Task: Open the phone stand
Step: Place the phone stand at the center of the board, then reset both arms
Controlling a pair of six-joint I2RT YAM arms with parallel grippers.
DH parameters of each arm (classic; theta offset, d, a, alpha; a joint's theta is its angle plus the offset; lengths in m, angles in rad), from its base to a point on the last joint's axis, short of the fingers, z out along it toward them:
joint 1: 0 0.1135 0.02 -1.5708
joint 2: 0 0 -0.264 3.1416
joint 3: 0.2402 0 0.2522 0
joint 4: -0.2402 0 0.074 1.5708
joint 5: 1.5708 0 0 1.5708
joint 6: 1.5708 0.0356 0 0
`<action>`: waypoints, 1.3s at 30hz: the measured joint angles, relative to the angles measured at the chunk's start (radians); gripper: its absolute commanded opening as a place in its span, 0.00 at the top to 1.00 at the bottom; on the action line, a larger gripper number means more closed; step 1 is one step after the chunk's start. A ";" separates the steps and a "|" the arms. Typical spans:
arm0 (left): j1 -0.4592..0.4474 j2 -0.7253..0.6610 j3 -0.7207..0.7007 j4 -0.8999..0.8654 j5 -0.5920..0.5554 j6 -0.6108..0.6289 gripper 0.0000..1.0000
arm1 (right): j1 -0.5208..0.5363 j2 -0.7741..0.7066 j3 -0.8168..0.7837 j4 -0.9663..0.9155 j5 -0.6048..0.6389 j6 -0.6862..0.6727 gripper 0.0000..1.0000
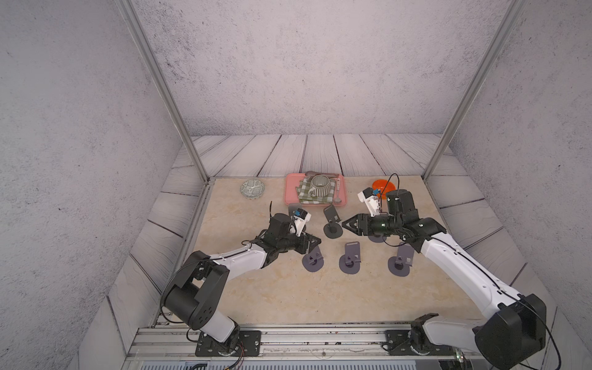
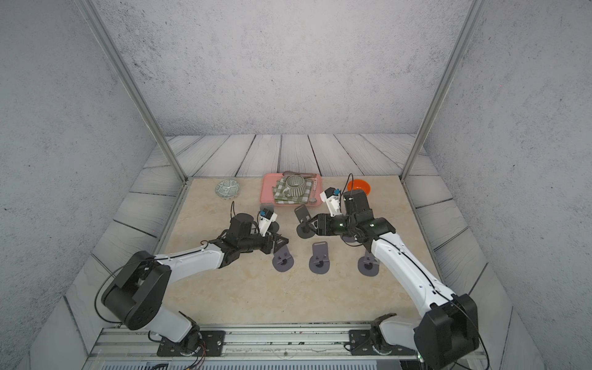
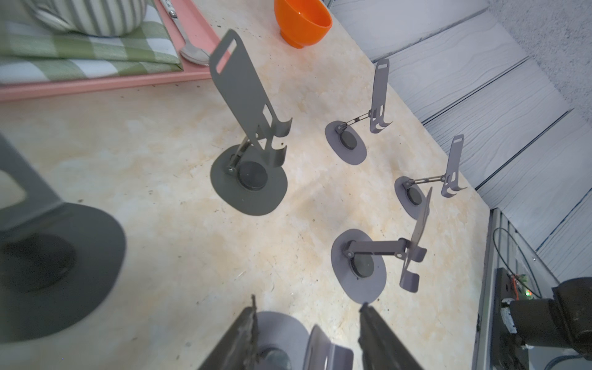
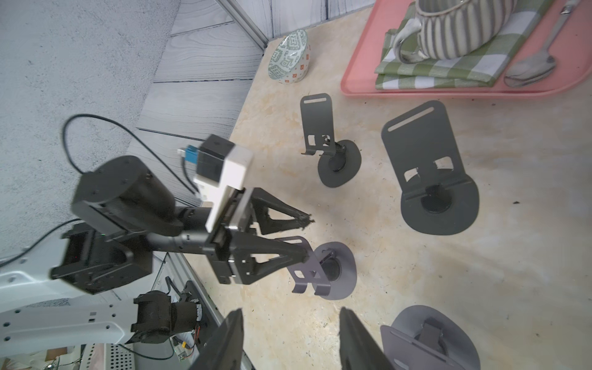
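At the front-left of the surface (image 1: pixel 272 298), the stand (image 1: pixel 313 262) in play sat right at the tips of the left pincer (image 1: pixel 314 246), clearly the nearer one. That pincer was open. In the left wrist view its fingers (image 3: pixel 242 339) stood apart with the stand's plate (image 3: pixel 323 350) poking up in the gap, and neither one was squeezing it. From the right wrist view the plate rose off its round base (image 4: pixel 342 272) at a lean, long axis pointing up and a bit toward the pincer. One finger looked very close to the plate's top edge, but touching or not, couldn't tell. The right pincer (image 1: pixel 344 223) was open too, holding nothing, parked further back just beside a darker stand (image 1: pixel 331 221). Best guess: this stand looked opened already, so the left pincer would just need to back straight off without clipping the plate.
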 measured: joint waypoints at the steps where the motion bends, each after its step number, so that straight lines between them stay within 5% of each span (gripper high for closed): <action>1: 0.009 -0.034 0.018 -0.040 -0.017 0.009 0.41 | -0.001 -0.002 0.001 -0.010 0.012 -0.005 0.49; 10: 0.110 -0.328 0.241 -0.395 -0.192 0.026 0.25 | -0.011 -0.116 0.024 -0.106 0.233 -0.069 0.36; 14: 0.185 -0.447 0.227 -0.520 -0.233 0.030 0.11 | -0.013 -0.218 0.003 -0.109 0.460 -0.126 0.19; 19: 0.349 -0.518 0.089 -0.546 -0.335 0.037 0.08 | -0.053 -0.320 -0.141 -0.014 0.686 -0.151 0.07; 29: 0.497 -0.322 -0.108 -0.388 -0.496 0.138 0.01 | -0.272 -0.315 -0.567 0.320 0.879 -0.120 0.01; 32: 0.528 -0.260 -0.164 -0.232 -0.469 0.175 0.01 | -0.362 -0.196 -0.584 0.455 0.888 -0.109 0.01; 39: 0.537 -0.131 -0.287 0.139 -0.451 0.281 0.01 | -0.389 0.130 -0.576 0.733 0.867 -0.147 0.01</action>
